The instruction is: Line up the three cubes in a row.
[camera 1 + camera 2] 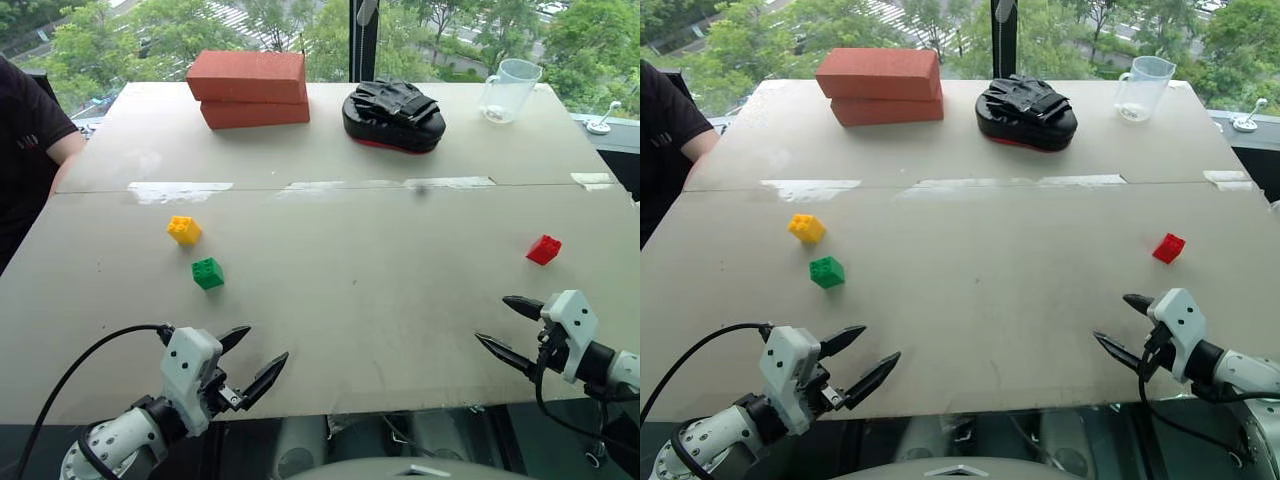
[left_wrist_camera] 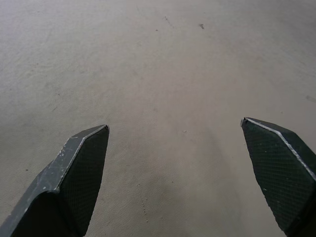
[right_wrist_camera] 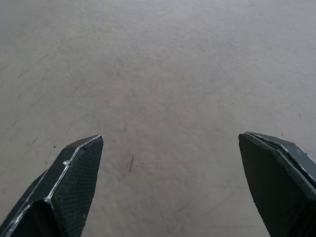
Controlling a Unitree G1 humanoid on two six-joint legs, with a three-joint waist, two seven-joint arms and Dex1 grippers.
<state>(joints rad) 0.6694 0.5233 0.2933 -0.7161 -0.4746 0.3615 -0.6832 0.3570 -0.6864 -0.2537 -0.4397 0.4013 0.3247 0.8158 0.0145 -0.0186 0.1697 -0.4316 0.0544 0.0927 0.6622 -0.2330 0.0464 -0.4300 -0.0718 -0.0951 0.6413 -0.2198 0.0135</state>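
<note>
Table (image 1: 330, 300): pale grey board surface, a strip of worn tape across its middle; the near edge is cut off below by the two arms.

Yellow cube (image 1: 184, 230): studded block, left half of the table, resting flat.

Green cube (image 1: 208, 273): studded block, just beside the yellow cube, nearer the robot and slightly to its right; the two stand apart, not touching.

Red cube (image 1: 544, 249): studded block, far right side of the table, well apart from the other two, turned at an angle to the table edge. The three do not form a row.

Left gripper (image 1: 257, 358): low over the near left edge of the table, fingers spread wide, nothing between them; bare table surface shows in the gap in the left wrist view.

Right gripper (image 1: 506, 327): low over the near right edge, nearer the robot than the red cube and apart from it, fingers spread wide and empty; the arm is partly cut off at the frame's right border.

Two red-orange bricks (image 1: 250, 88): stacked at the far left of the table.

Black padded mitt (image 1: 394, 115): far centre; its details are hard to make out.

Clear measuring jug (image 1: 510, 90): far right.

Person (image 1: 28, 150): dark sleeve and forearm at the left edge, mostly cut off.
</note>
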